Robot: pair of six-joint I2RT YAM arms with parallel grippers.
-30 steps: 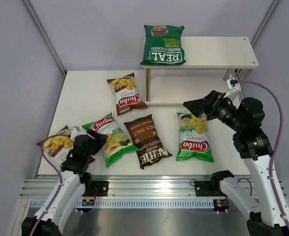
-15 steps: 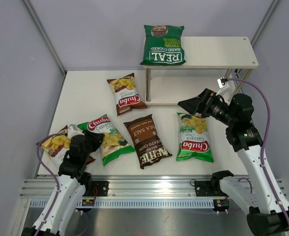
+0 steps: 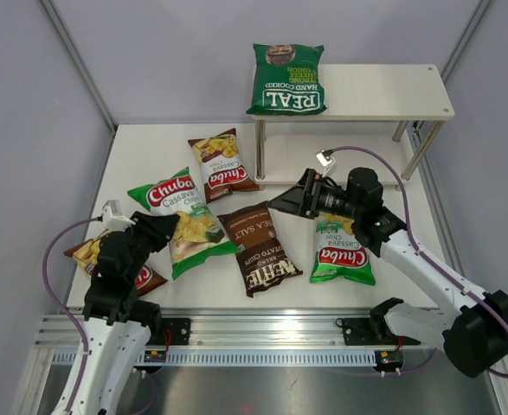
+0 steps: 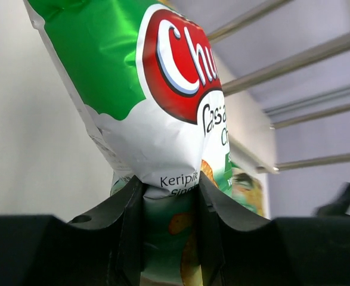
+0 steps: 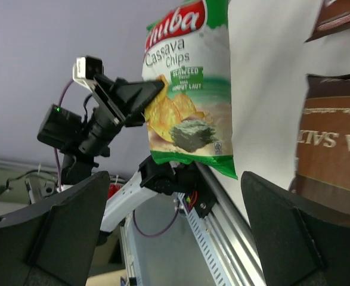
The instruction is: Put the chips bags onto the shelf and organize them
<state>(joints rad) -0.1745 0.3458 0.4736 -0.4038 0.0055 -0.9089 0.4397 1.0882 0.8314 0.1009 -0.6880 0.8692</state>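
Note:
My left gripper (image 3: pixel 165 228) is shut on the edge of a light green Chuba bag (image 3: pixel 180 214) and holds it lifted and tilted; the bag fills the left wrist view (image 4: pixel 163 101) between the fingers (image 4: pixel 127 220). My right gripper (image 3: pixel 285 201) is open and empty, above the table between the Kettle bag (image 3: pixel 258 248) and the shelf (image 3: pixel 383 91), facing the held bag (image 5: pixel 189 89). The dark green REAL bag (image 3: pixel 286 79) lies on the shelf's top left end. A second light green Chuba bag (image 3: pixel 342 246) lies under my right arm. A brown-red Chuba bag (image 3: pixel 221 164) lies mid-table.
Another brown-red Chuba bag (image 3: pixel 85 253) lies at the table's left edge, partly under my left arm. The shelf's lower board (image 3: pixel 323 164) and thin metal legs (image 3: pixel 260 151) stand behind my right gripper. Grey walls close in both sides.
My left gripper has lifted the light green Chuba bag and carried it up and back. My right arm has swung left from beside the shelf leg to over the table's middle.

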